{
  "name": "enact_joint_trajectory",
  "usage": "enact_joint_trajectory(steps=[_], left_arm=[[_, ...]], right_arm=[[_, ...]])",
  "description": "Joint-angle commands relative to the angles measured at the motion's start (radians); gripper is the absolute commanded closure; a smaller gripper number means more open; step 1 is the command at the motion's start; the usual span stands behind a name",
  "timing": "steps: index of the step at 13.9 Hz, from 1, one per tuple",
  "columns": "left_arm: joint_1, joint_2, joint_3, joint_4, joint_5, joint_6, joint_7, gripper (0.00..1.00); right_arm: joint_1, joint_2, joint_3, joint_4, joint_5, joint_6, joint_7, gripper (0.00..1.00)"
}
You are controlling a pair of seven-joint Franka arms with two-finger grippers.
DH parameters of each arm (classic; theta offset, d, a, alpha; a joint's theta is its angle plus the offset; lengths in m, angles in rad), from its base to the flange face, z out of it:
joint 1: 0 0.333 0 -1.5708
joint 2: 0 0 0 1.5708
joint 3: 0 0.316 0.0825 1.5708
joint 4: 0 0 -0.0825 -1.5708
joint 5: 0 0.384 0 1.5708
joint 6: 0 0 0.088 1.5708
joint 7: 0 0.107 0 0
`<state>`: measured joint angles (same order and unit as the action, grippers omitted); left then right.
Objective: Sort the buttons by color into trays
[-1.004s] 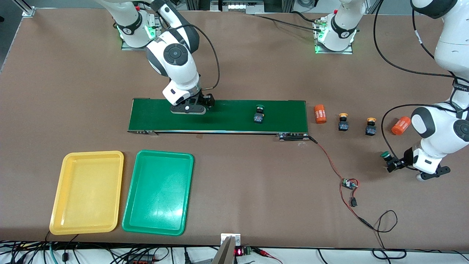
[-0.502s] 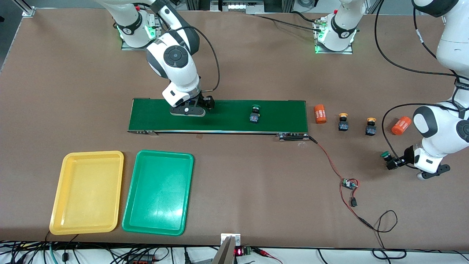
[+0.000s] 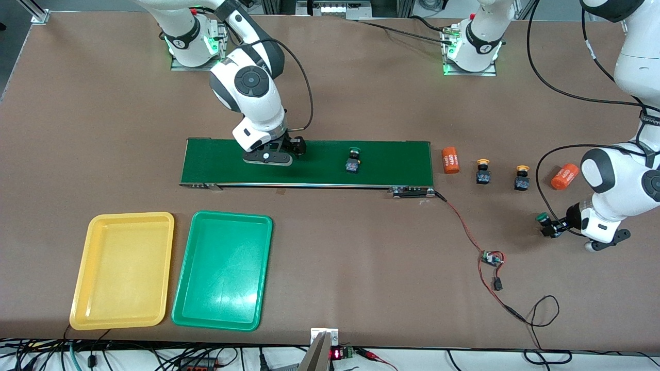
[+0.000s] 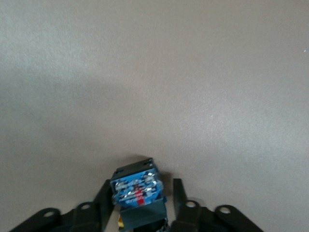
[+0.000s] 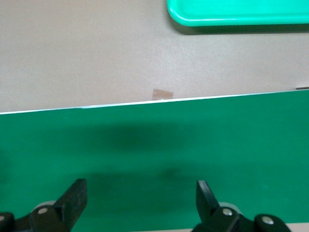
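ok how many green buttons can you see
2. One green button rides the belt, apart from the open right gripper. The other green button sits between the left gripper fingers, near two yellow buttons.

Brown counter (image 3: 361,247) carries a conveyor belt (image 3: 402,165) beneath the right claw (image 3: 268,156), yellow tray (image 3: 82,288) and green tray (image 3: 258,273) nearby, two yellow buttons (image 3: 483,171) and two orange cylinders (image 3: 450,160) near the left claw (image 3: 559,228).

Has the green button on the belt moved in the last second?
Yes. The green button has travelled along the belt, away from the orange cylinder and toward the right gripper.
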<state>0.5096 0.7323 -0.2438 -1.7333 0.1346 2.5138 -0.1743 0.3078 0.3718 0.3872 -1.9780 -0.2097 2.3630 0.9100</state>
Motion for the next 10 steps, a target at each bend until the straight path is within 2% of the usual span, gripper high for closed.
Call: enact_joint_trajectory(steps=[1, 3, 5, 8, 10], left_arm=[[0.015, -0.031, -0.014, -0.032, 0.02, -0.021, -0.011, 0.82], [0.01, -0.062, -0.017, -0.032, 0.023, -0.065, 0.001, 0.94], [0.003, -0.111, -0.047, -0.025, 0.023, -0.131, 0.066, 0.98], [-0.051, -0.169, -0.081, -0.023, 0.023, -0.22, 0.231, 0.99], [-0.126, -0.192, -0.107, -0.023, 0.023, -0.31, 0.265, 0.99]], right_arm=[[0.022, 0.032, -0.004, 0.045, -0.023, -0.024, 0.059, 0.0], [0.03, 0.041, -0.004, 0.056, -0.027, -0.025, 0.061, 0.0], [0.034, 0.048, -0.005, 0.07, -0.031, -0.027, 0.058, 0.0], [0.05, 0.061, -0.007, 0.087, -0.031, -0.028, 0.059, 0.0], [0.053, 0.065, -0.008, 0.088, -0.031, -0.028, 0.059, 0.0]])
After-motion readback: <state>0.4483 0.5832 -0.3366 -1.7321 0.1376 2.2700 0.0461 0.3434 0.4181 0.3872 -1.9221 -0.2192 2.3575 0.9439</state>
